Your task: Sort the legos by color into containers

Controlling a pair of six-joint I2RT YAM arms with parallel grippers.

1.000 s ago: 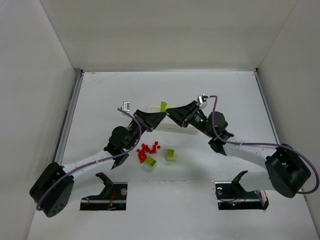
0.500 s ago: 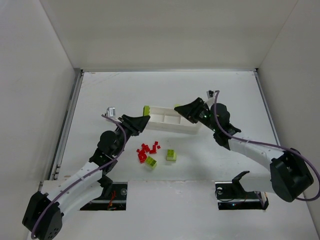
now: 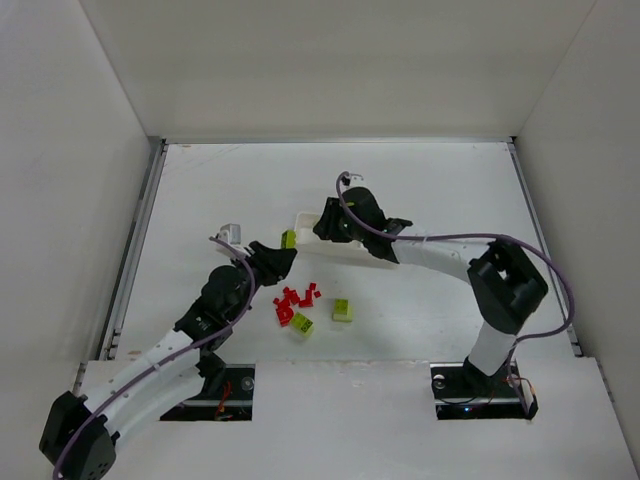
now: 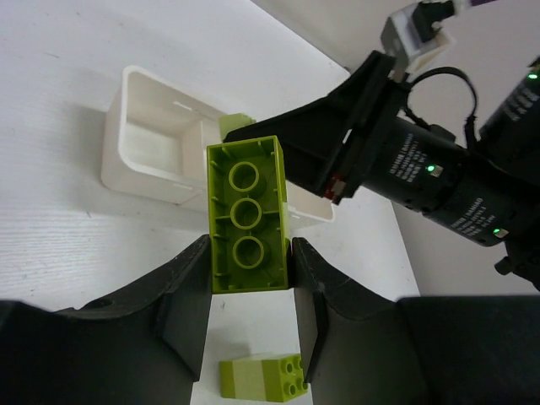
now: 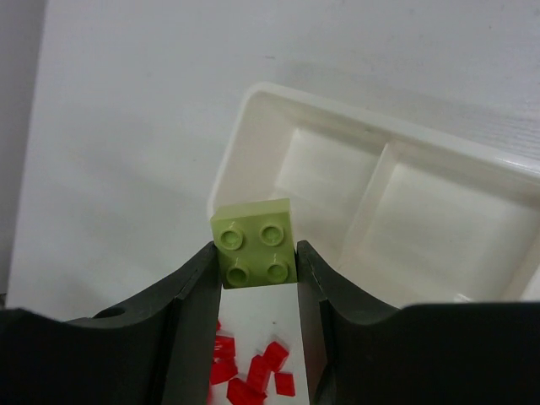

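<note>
Above the white-walled table (image 3: 450,185), a long lime brick (image 4: 246,211) is being clamped by the left end effector (image 4: 251,257), a square brick (image 5: 255,243) by the right end effector (image 5: 257,260)

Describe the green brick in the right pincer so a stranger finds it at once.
Find the long white tray; the right pincer hangs by its left end. Clamped in it is a square lime brick with four studs showing, unlike the longer lime brick in the left pincer.

in the top view the right arm (image 3: 440,255) covers much of the white tray (image 3: 305,217); the red bricks (image 3: 293,301) are too small to count. the right wrist view's edge cuts the tray off.
</note>
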